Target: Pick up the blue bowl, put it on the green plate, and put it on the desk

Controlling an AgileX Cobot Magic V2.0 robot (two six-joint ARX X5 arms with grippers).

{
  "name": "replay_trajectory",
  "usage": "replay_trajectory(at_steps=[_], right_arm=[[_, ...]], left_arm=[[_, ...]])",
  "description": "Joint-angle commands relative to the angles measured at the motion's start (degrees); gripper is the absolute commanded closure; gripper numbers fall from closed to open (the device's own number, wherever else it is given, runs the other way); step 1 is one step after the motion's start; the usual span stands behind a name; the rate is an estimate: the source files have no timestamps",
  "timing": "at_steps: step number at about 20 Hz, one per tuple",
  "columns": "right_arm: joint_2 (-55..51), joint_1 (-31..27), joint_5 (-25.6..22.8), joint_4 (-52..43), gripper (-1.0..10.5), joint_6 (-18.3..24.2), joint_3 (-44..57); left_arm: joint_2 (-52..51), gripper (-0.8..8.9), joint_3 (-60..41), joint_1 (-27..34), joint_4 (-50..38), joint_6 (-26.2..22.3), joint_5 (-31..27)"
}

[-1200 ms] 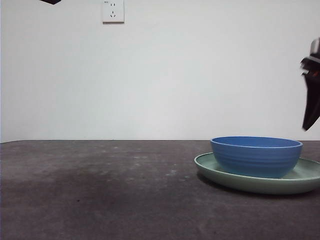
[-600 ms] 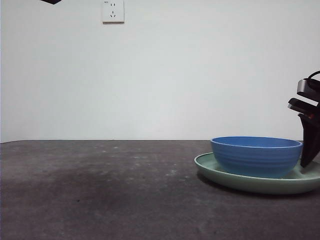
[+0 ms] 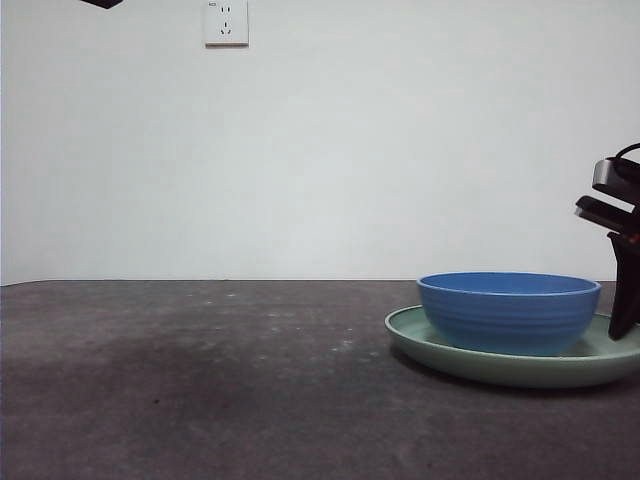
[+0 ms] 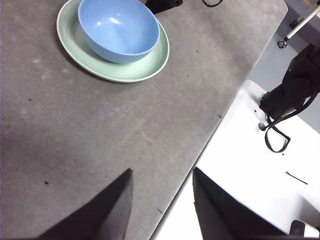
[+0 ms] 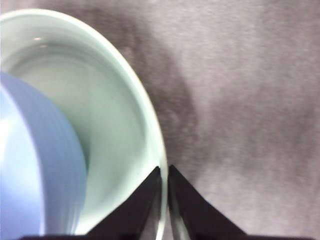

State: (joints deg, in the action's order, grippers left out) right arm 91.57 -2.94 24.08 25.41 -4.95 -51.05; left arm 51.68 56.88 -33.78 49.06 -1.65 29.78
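Now the blue bowl (image 3: pixel 509 312) sits upright inside the green plate (image 3: pixel 455 355), mouth facing straight up, on the right side of the desk (image 3: pixel 200 380). Both are round, so neither has a long axis or a pointing direction; the plate lies flat and level, wider than the bowl, its raised rim showing around much of the bowl in the left wrist view (image 4: pixel 120 75). The bowl (image 4: pixel 119 29) stands a little off the plate's centre.

At the plate's right edge the right gripper (image 3: pixel 624 300) stands low, coming in from the right border of the front view. Its wrist camera shows the two black jaws pressed nearly together with the plate's thin rim (image 5: pixel 150 125) between their tips (image 5: pixel 164 172), pinching that rim; the bowl's smooth side (image 5: pixel 40 165) is near but apart from the jaws.

Meanwhile the left gripper (image 4: pixel 162 192) waits high over the near edge of the desk, well apart from the dishes, its jaws spread and holding nothing.
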Motion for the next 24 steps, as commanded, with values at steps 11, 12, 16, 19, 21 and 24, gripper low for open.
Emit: replay_trajectory(at_steps=[11, 12, 16, 19, 21, 24], right_arm=[[-12.24, 2.14, 8.09, -2.14, 9.3, -8.2, -0.39], [-12.79, 3.15, 8.09, -2.95, 9.3, -9.38, -0.42], [-12.92, 8.39, 7.72, -6.03, 9.3, -13.09, -0.52], [-12.46, 12.5, 5.66, -9.2, 9.3, -16.04, -0.61], [-10.84, 14.91, 5.2, -10.93, 9.3, -17.7, -0.98], [-7.37, 18.38, 3.48, -13.75, 9.3, -19.85, -1.31]], left_arm=[[0.31, 6.23, 0.52, -0.26, -0.66, -0.68, 0.11], [0.31, 6.23, 0.52, -0.26, -0.66, -0.68, 0.11], [0.31, 6.23, 0.52, -0.26, -0.63, -0.66, 0.11], [0.31, 6.23, 0.52, -0.26, -0.66, -0.66, 0.11], [0.31, 6.23, 0.52, -0.26, -0.63, -0.66, 0.11], [0.31, 6.23, 0.52, -0.26, -0.63, -0.63, 0.11]])
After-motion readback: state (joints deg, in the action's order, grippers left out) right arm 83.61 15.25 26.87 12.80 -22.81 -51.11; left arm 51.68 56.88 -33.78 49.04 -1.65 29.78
